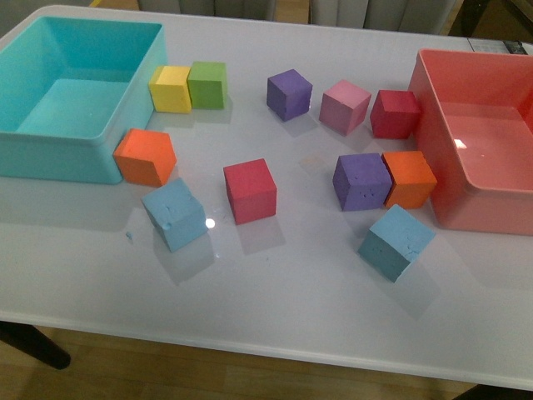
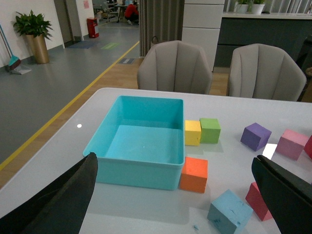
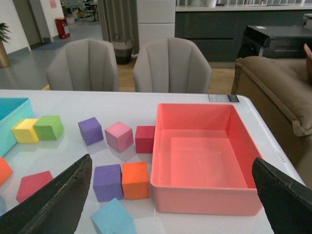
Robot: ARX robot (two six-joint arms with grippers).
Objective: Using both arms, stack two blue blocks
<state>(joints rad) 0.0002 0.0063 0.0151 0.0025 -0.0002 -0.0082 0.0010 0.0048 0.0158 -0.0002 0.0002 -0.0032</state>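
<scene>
Two matte, pitted sky-blue blocks lay well apart on the table's near side: left block, right block. You also had two purple cubes, two orange cubes and two red cubes. Your left gripper and right gripper gaped, empty.

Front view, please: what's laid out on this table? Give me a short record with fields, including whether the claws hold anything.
Left blue block: just in front of an orange cube, nothing on top
Right blue block: nearer the pink bin, nothing on top
Stacked: not yet
Other cubes: nine, mixed colours
Bins: teal bin left, pink bin right
Left gripper: open, holding nothing
Right gripper: open, holding nothing
</scene>
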